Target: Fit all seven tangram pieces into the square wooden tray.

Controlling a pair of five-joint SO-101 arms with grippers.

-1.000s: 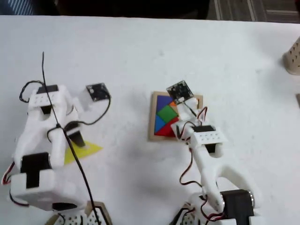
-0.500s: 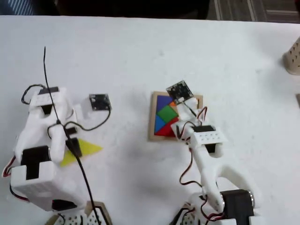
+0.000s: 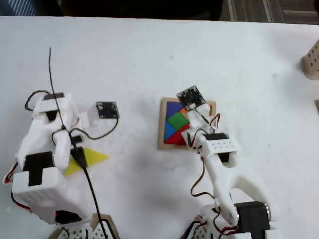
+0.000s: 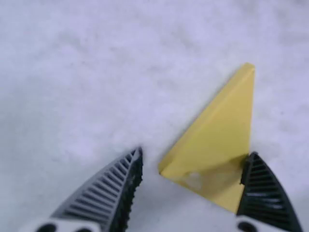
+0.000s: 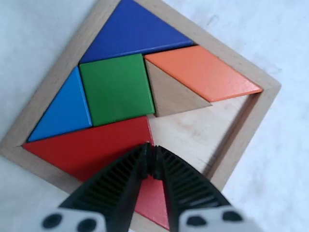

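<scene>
Now the yellow triangle (image 4: 217,154) lies flat on the surface (image 3: 149,59), well apart from the tray (image 5: 241,140), where six pieces are seated and one gap is left. It is straddled by the released left hand (image 4: 193,159), which has been shifted over it within the last second, so a grasp is judged imminent. The right hand (image 5: 150,154) is held clenched, empty, over the red piece (image 5: 96,150).

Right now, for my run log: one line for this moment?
left end effector: open, over yellow triangle | right end effector: shut, over tray | tray: six pieces in
</scene>
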